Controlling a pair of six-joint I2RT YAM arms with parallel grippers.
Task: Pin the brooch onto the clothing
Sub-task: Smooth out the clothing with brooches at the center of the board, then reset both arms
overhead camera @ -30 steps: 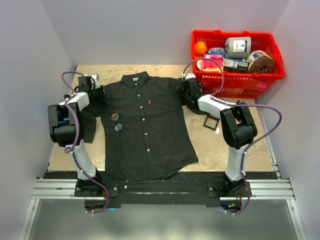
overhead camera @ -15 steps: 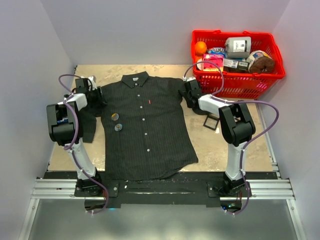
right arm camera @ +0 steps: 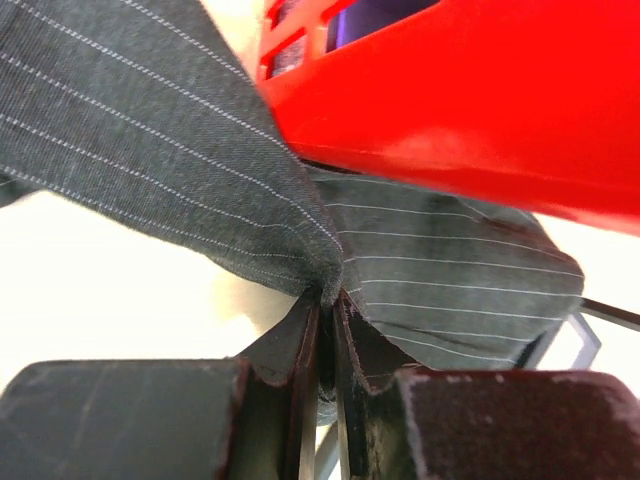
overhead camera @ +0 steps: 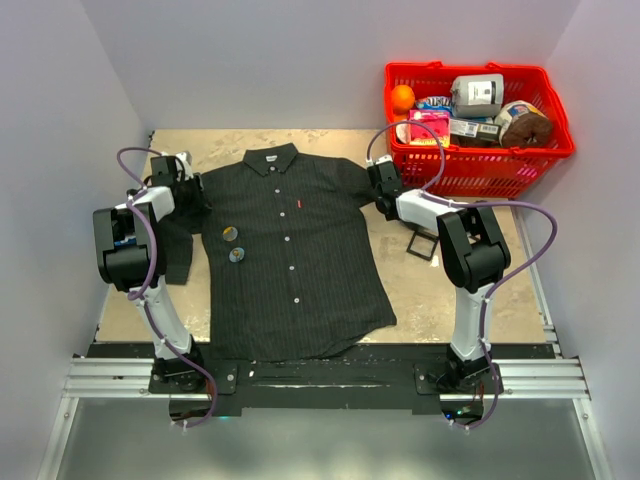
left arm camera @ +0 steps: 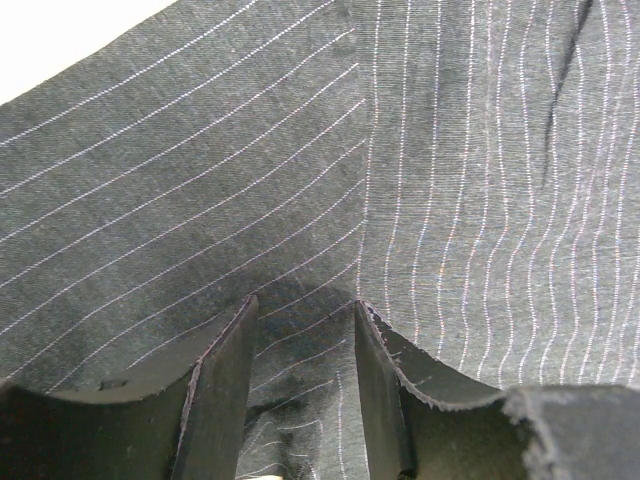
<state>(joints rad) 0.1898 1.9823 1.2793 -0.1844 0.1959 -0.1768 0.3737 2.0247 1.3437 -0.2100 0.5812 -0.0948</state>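
From above, the shirt [overhead camera: 290,250] lies flat on the desk [overhead camera: 440,290], a hand at each shoulder. Left wrist view: left hand [left arm camera: 300,330] half-spread, pressing fabric. Right wrist view: right hand [right arm camera: 326,300] pinches a fold beside the red basket [right arm camera: 480,90]

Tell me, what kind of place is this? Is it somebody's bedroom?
Probably not a bedroom; it looks like a robot test bench. Plain pale walls box in a tan tabletop, two white-and-black robot arms are bolted to a metal rail, and a dark pinstriped shirt lies flat beside a red plastic basket.
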